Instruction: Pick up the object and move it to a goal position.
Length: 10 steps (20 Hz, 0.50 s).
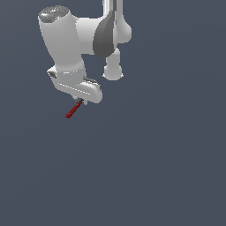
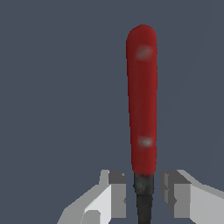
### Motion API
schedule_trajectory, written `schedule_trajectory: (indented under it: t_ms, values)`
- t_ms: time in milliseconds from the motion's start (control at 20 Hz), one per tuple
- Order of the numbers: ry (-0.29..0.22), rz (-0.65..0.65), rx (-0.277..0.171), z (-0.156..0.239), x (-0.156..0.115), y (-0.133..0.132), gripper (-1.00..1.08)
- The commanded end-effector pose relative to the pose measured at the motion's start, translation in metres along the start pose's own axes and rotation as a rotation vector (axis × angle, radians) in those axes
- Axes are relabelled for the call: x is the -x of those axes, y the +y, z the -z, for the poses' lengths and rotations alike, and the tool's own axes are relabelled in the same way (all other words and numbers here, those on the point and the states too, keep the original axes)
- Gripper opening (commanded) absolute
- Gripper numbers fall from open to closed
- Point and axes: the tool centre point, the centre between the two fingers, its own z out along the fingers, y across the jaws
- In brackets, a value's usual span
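The object is a thin dark-red rod (image 1: 71,111) with a small blackish end. In the exterior view it sticks out down and toward that view's left from under the white gripper (image 1: 80,102). In the wrist view the red rod (image 2: 141,96) runs straight away from the gripper (image 2: 143,192). Its blackish end (image 2: 143,197) lies between the two fingers (image 2: 116,192). A narrow strip of background shows on each side of the dark end, so the jaws straddle it without touching it. I cannot tell whether the rod rests on the surface.
The white arm (image 1: 66,44) reaches in from the top of the exterior view, with its links above the gripper. A plain dark blue-grey surface (image 1: 154,167) fills the rest of both views. No other objects show.
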Motion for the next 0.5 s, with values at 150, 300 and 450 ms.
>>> schedule_trajectory:
  t_ms: [150, 300, 450]
  values:
    - [-0.001, 0.001, 0.0, 0.052, -0.02, 0.015, -1.0]
    - [-0.001, 0.002, 0.0, 0.077, -0.03, 0.022, -1.0]
    - [-0.001, 0.002, 0.0, 0.099, -0.04, 0.028, -1.0]
